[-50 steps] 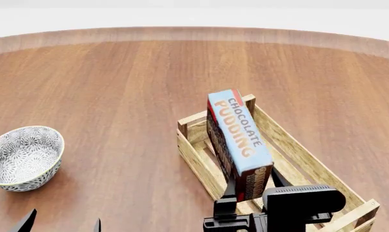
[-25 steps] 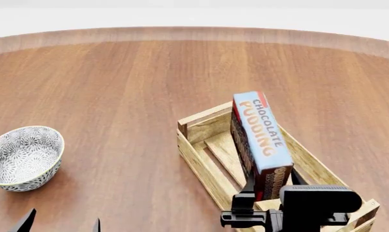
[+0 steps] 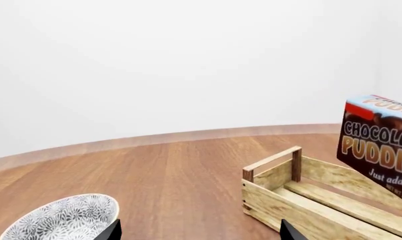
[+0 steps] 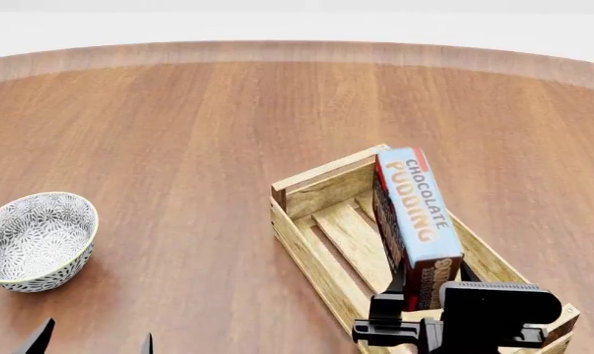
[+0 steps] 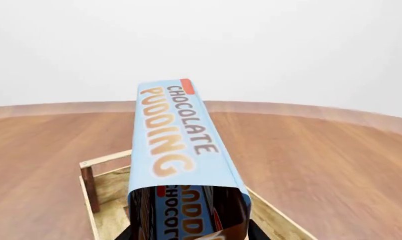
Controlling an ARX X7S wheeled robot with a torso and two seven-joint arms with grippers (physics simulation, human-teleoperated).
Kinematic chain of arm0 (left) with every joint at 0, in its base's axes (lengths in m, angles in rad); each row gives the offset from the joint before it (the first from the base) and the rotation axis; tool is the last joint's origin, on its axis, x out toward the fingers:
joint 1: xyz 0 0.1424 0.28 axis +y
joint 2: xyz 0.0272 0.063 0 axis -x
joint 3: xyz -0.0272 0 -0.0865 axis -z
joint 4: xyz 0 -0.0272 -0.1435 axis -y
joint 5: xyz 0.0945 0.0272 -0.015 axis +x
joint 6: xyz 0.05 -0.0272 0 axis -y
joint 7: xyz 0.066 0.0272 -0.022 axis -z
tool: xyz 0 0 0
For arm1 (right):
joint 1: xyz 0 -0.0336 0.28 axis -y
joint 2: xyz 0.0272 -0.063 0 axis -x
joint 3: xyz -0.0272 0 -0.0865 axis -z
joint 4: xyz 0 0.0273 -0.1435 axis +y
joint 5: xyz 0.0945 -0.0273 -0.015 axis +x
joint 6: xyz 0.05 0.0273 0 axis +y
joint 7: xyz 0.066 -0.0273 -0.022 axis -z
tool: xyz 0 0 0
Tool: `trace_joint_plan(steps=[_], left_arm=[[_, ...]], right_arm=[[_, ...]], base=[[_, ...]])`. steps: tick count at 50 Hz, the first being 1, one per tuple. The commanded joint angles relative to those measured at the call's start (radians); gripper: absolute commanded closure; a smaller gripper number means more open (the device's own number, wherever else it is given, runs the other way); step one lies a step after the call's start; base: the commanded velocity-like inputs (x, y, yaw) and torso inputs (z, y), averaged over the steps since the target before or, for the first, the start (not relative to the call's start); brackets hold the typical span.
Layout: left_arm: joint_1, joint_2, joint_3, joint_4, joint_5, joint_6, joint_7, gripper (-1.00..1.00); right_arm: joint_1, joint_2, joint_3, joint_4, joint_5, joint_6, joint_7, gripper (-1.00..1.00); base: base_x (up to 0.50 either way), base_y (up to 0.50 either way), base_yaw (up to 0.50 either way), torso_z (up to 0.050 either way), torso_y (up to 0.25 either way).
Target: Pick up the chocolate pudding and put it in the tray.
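At lower right of the head view, the right gripper [image 4: 415, 299] holds the pudding [image 4: 418, 210] upright over the tray [image 4: 316, 254]; left gripper [image 4: 92, 345] spread wide.

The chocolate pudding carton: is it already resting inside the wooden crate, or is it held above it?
Held above. The chocolate pudding carton is gripped at its near end by the right gripper over the wooden crate, whose floor slats show bare.

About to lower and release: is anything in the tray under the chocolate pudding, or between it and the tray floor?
Nothing visible. The right gripper holds the chocolate pudding above the tray, whose slatted floor shows bare in the head view. The part directly under the carton is hidden. The bowl sits well off on the left.
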Motion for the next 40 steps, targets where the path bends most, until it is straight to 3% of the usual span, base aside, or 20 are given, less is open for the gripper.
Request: trace_joint_plan(steps=[1,28,29,40], left_arm=[[0.000,-0.005,0.000,0.012,-0.005,-0.007,-0.004,-1.00],[-0.002,-0.013,0.003,0.017,-0.012,-0.004,-0.012,-1.00],[-0.001,-0.013,0.005,0.016,-0.010,-0.003,-0.011,-1.00],[0.000,-0.014,0.011,0.013,-0.010,0.001,-0.012,-1.00]], right_arm=[[0.019,-0.005,0.001,0.045,-0.039,-0.006,-0.002,1.00],[0.026,-0.006,0.000,0.055,-0.027,0.008,0.008,1.00],[0.025,-0.005,-0.006,0.049,-0.035,0.012,0.013,-1.00],[0.023,-0.002,-0.011,0.041,-0.039,0.016,0.020,-1.00]], base=[[0.00,0.00,0.00,0.000,0.000],[0.00,0.00,0.00,0.000,0.000],[0.00,0.00,0.00,0.000,0.000],[0.00,0.00,0.00,0.000,0.000]])
